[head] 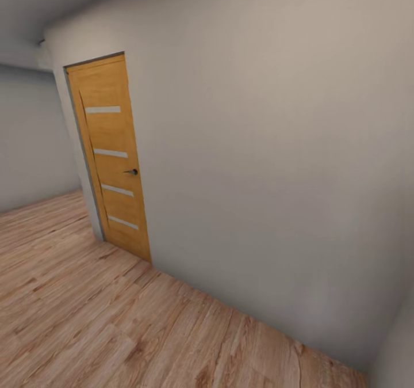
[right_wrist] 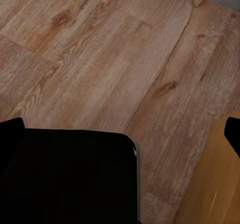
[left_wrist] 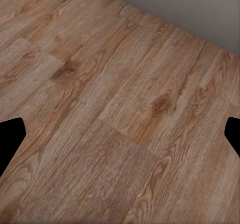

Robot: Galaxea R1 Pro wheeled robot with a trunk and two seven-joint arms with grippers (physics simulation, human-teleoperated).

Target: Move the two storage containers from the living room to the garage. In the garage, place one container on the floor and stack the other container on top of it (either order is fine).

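The robot is facing a closed wooden door (head: 109, 158) at the frame's upper left, set in a plain wall (head: 259, 146), over plank flooring (head: 86, 319). Both grippers (left_wrist: 120, 139) (right_wrist: 120, 134) are gaping wide, gripping nothing. With no containers in sight, I cannot tell how far along the task is; the carrying seems yet to be done.

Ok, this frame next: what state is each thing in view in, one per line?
Orange wooden door with four pale glass strips: shut, upright in its frame.
Dark lever handle: level.
Left gripper: open, nothing between its fingers, above the wood-plank floor.
Right gripper: open, nothing held.
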